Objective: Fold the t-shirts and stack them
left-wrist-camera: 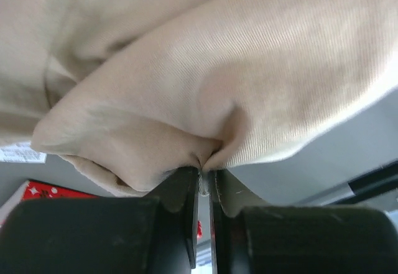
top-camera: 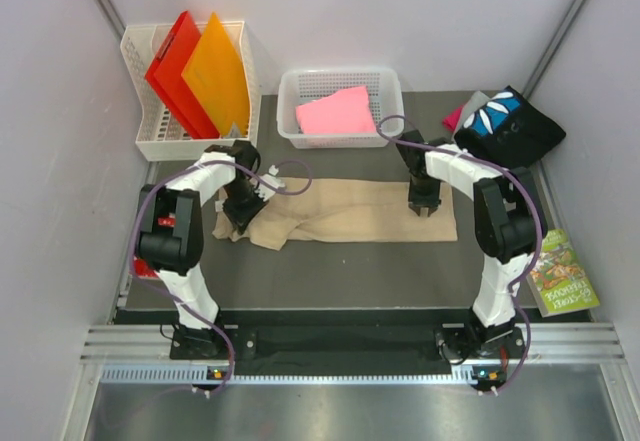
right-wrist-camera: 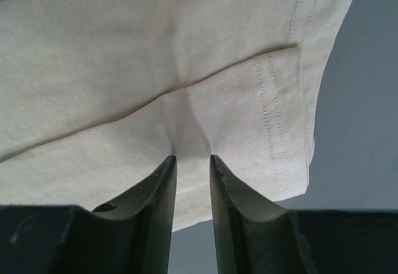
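A tan t-shirt [top-camera: 350, 211] lies as a long folded strip across the dark mat. My left gripper [top-camera: 243, 213] is at its left end; in the left wrist view the gripper [left-wrist-camera: 204, 171] is shut on a pinched ridge of the tan cloth [left-wrist-camera: 249, 69]. At the right end, near the hem, is my right gripper [top-camera: 423, 206]. In the right wrist view its tips [right-wrist-camera: 191, 157] press into the tan cloth [right-wrist-camera: 155, 69], with a narrow gap and flat fabric between them. A pink t-shirt [top-camera: 337, 113] lies in a basket. A black printed t-shirt [top-camera: 510, 126] sits back right on grey and magenta cloth [top-camera: 462, 116].
A white mesh basket [top-camera: 150, 136] at the back left holds a red folder [top-camera: 175, 71] and an orange folder [top-camera: 215, 71]. The pink shirt's basket [top-camera: 340, 74] stands at back centre. A booklet [top-camera: 562, 273] lies off the mat's right edge. Grey walls close both sides.
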